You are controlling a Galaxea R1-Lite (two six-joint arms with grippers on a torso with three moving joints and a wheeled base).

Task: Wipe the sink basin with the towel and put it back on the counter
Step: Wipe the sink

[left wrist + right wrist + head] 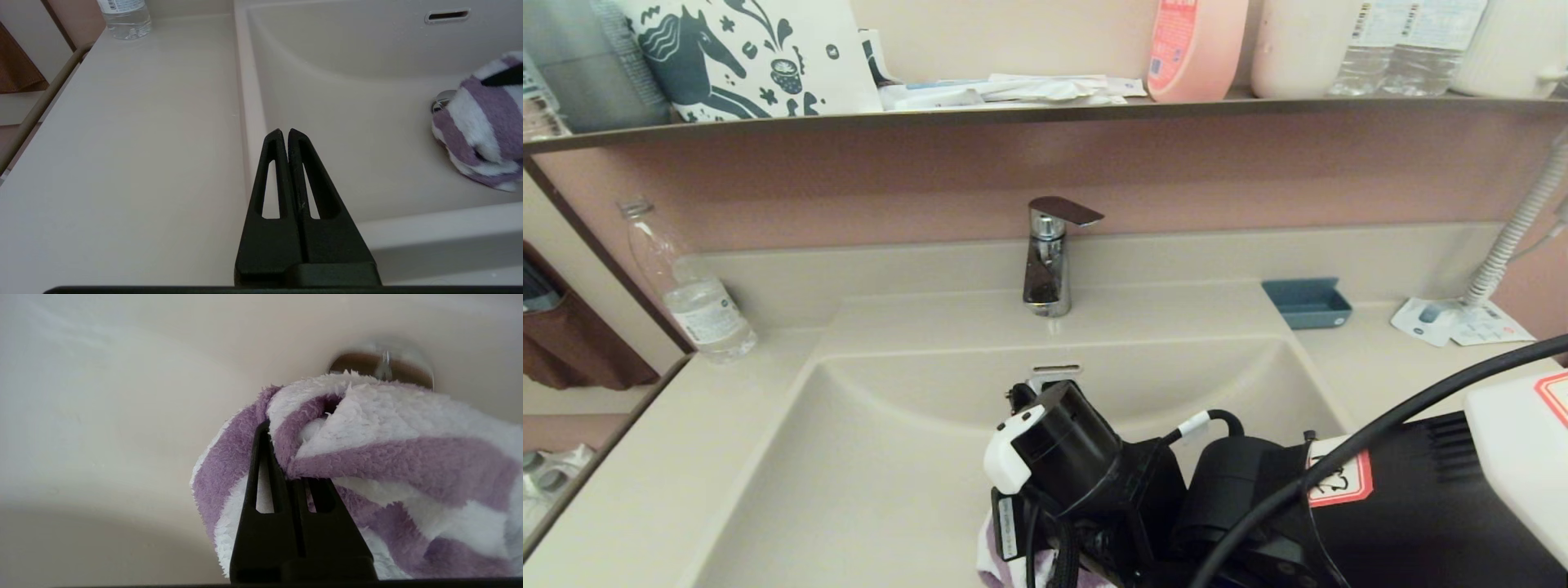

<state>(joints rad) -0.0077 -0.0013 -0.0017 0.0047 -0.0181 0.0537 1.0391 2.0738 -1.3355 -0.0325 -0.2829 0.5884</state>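
- The right gripper (286, 473) is down inside the sink basin (866, 457), its two black fingers (261, 473) closed tightly on a bunched fold of the towel (367, 457).
- The towel, soft terry with purple and white stripes, wraps around the fingertips and spreads out past them, resting against the basin floor.
- Just beyond the towel, on the far side from the gripper, the round chrome drain plug (382, 363) peeks out, partly covered by the cloth.
- In the head view, the right arm's black wrist hides most of the gripper; only a small patch of towel (996, 555) shows beneath it, low in the basin.
- The left gripper (284, 134) hovers above the basin's rim, its fingers pressed together and holding nothing.
- Beside the left gripper, on its outer side, lies the flat cream counter (122, 163); a clear water bottle (124, 16) stands at the far end of it, well apart from the gripper.
- The towel (482, 122) lies across the basin from the left gripper, well apart from it, next to the drain plug (441, 100).
- Beyond the right gripper, at the basin's back wall, is the slot overflow (1056, 369), and above it a chrome faucet (1049, 253).
- A small blue tray (1307, 302) sits on the counter on the outer side of the right arm.
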